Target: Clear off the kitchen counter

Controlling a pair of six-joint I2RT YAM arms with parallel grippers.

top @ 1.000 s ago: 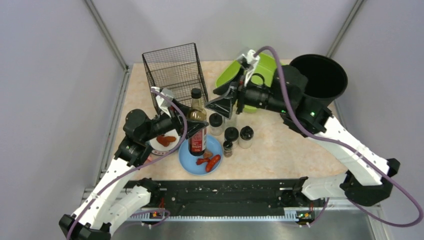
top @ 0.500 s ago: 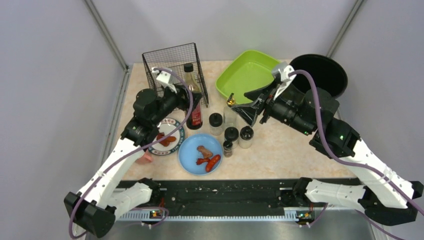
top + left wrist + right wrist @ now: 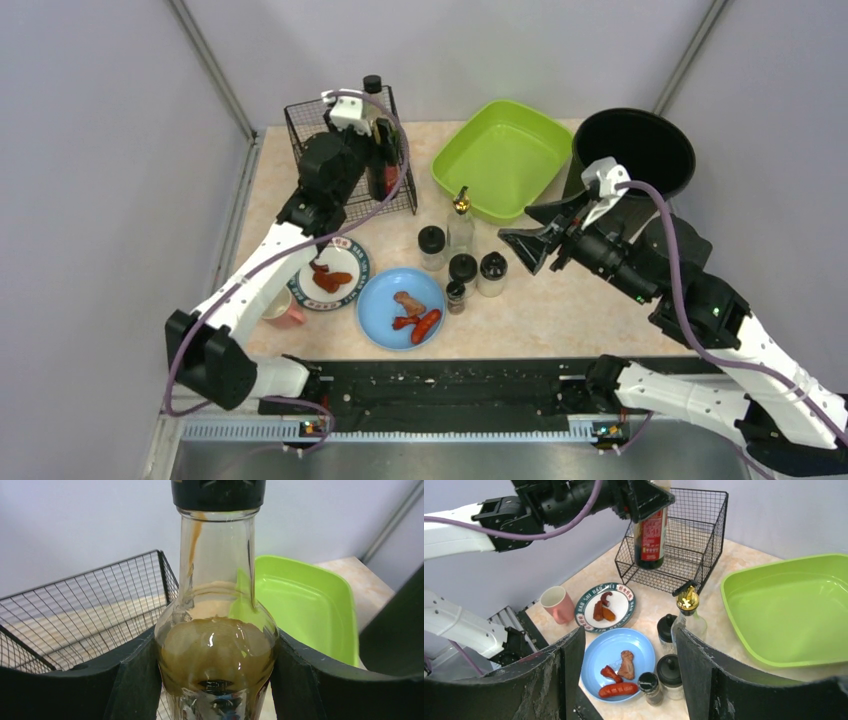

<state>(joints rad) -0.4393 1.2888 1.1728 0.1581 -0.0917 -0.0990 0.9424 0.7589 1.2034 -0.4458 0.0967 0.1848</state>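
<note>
The left fingers (image 3: 135,680) are clamping the shoulder of a tall glass bottle of dark brown sauce with a black cap and red label (image 3: 217,645), holding it upright and lifted at the black wire basket (image 3: 694,540) in the far left corner. I cannot tell whether its base is inside the basket walls yet. The right fingers (image 3: 559,675) are hanging spread wide with nothing between them, above the middle of the beige-peach marbled bench (image 3: 540,310). To my eye the clearing is only beginning. The bench is carrying a blue plate of sausage pieces (image 3: 380,295), a white patterned plate with more food (image 3: 621,611), a pink mug (image 3: 556,602), a clear oil dispenser with a gold spout (image 3: 688,615) and several small black-lidded jars (image 3: 463,268). The lime green plastic tub (image 3: 500,155) and round black bin (image 3: 640,150) at the far side are looking empty.
</note>
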